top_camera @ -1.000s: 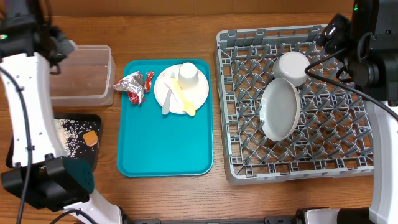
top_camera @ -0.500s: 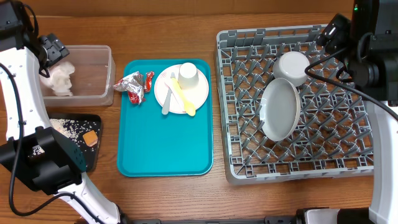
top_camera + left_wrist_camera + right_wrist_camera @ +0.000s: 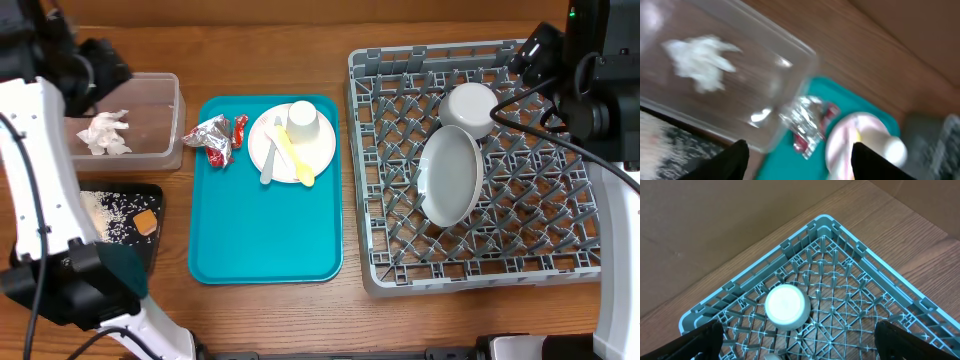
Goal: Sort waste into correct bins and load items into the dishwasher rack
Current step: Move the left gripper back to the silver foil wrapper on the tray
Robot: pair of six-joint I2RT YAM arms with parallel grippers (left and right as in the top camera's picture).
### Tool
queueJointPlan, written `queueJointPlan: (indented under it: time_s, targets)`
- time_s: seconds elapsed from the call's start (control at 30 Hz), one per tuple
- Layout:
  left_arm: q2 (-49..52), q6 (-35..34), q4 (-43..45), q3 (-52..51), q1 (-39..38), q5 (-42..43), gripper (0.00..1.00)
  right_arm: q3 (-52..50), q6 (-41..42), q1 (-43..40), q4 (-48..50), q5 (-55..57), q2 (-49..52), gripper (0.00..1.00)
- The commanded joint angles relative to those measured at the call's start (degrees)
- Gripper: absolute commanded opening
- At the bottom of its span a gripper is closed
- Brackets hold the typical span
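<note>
Crumpled napkin (image 3: 105, 133) lying in clear tub (image 3: 172, 112), left gripper (image 3: 800, 149) hovering nearby (jaws apart, empty)

overhead: fixed above, facing straight down, wide over the whole wooden table (image 3: 270, 310) | left wrist: raised, tilted, blurred, looking across the clear rectangular plastic tub (image 3: 800, 65) toward the teal serving tray (image 3: 860, 100) | right wrist: raised, looking down on a corner of the grey pegged plastic rack (image 3: 850, 280) | shared with overhead: tub and tray; rack corner
</note>
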Motion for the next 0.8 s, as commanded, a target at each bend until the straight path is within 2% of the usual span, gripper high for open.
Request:
queueJointPlan:
  time_s: [0.0,0.13,0.27,0.37,0.53,0.67,0.77]
  targets:
    - [-0.2,1.9,-2.6,-0.2,-6.6,2.8,0.7,0.8,0.2,0.0,0.2,0.8,0.1,1.0]
    - [2.6,0.6,-5.7,-1.2,-14.6,-5.7,0.69,0.8,0.2,0.0,0.2,0.8,0.1,1.0]
    - [7.0,-3.7,-8.6,-1.2,-19.6,-9.1,0.49,0.8,0.2,0.0,0.2,0.8,0.1,1.0]
    - [11.1,-5.5,-9.5,-1.2,-22.0,-10.2,0.44,0.8,0.2,0.0,0.2,0.8,0.1,1.0]
    - [17.4,-8.9,-10.1,-1.2,-22.6,-13.1,0.54,0.8,0.2,0.0,0.2,0.8,0.1,1.0]
    - [20.3,-10.7,-10.1,-1.2,-20.9,-13.3,0.69,0.8,0.2,0.0,0.2,0.8,0.1,1.0]
    - [21.5,-12.5,-10.2,-1.2,-19.5,-14.8,0.71,0.8,0.2,0.0,0.2,0.8,0.1,1.0]
